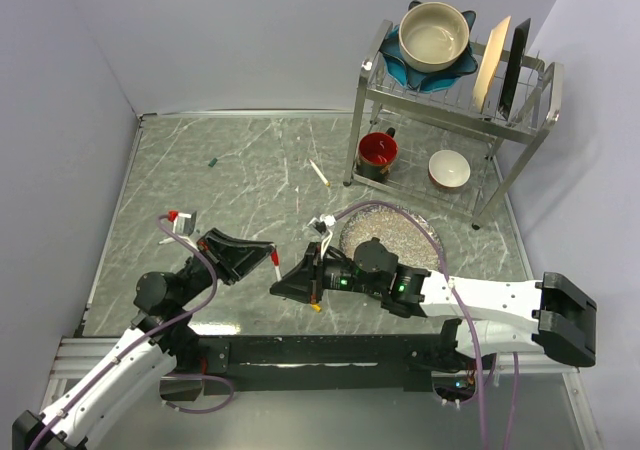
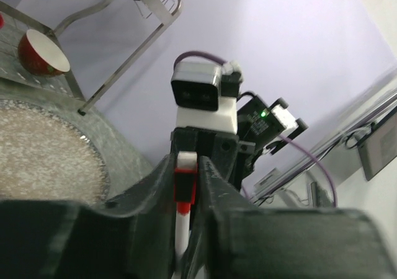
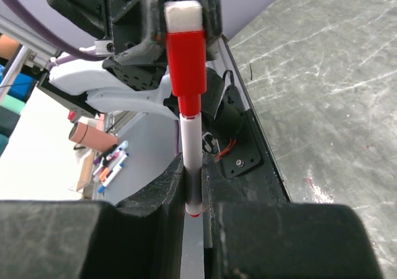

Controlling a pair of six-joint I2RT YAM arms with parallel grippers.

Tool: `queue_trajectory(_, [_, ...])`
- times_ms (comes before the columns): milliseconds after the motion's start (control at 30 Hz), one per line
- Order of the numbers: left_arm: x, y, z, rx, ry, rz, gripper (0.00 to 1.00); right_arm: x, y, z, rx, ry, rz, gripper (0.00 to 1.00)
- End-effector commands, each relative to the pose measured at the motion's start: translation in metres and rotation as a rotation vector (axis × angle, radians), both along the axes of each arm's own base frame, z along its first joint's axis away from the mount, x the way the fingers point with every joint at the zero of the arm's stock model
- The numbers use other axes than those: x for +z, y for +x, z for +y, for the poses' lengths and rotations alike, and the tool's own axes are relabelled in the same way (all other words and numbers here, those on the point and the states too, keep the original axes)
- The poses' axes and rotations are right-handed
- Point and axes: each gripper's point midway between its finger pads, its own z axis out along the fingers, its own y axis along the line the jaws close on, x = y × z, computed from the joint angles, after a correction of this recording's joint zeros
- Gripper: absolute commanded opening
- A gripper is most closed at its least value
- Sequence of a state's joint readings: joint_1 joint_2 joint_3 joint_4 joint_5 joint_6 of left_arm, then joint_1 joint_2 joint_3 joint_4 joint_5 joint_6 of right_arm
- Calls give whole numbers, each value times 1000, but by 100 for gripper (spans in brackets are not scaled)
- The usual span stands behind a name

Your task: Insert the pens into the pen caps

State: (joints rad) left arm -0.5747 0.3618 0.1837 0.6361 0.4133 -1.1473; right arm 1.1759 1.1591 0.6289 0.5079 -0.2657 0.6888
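Plate [image 1: 402, 232], rack [image 1: 452, 97] beyond red-capped pen [image 1: 274, 262]

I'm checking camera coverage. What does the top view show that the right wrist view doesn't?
Top only: the rack, its red mug and the plate. Right wrist only: where the pen meets the red cap, and markers off the table. Both: the red cap and the right hand shut on the pen.
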Motion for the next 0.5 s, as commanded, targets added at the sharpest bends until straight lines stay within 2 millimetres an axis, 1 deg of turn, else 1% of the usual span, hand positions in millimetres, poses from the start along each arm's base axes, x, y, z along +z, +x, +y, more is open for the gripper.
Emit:
queue_trajectory(0, [-1,-11,-4,-55,33,-17,32,47,11,-1,-54,114,-79,0])
queue_trajectory(33, [4,-11,-4,-47,35,-28,42,47,11,-1,-49,116,-80,0])
queue_trajectory(100, [8,-9,-3,-30,48,-46,49,43,8,0,-32,103,-75,0])
queue_trajectory(133, [12,-9,-3,-26,50,-53,56,41,7,0,-28,95,-73,0])
queue_trajectory(167, [13,-7,-4,-19,60,-59,59,43,7,1,-26,92,-72,0])
queue_trajectory(200, [14,-6,-4,-16,65,-61,62,39,6,2,-23,78,-66,0])
queue_trajectory(233, [18,-6,-4,-13,68,-69,67,39,6,2,-20,76,-66,0])
queue_trajectory(267, [15,-3,-6,-11,83,-63,69,38,5,2,-17,75,-64,0])
queue_trajectory(300, [19,-3,-6,-10,85,-71,71,39,4,2,-11,81,-62,0])
queue_trajectory(333, [17,0,-8,-10,96,-65,72,37,4,2,-9,79,-60,0])
queue_trajectory(467, [18,3,-10,-3,107,-73,70,37,2,2,3,85,-57,0])
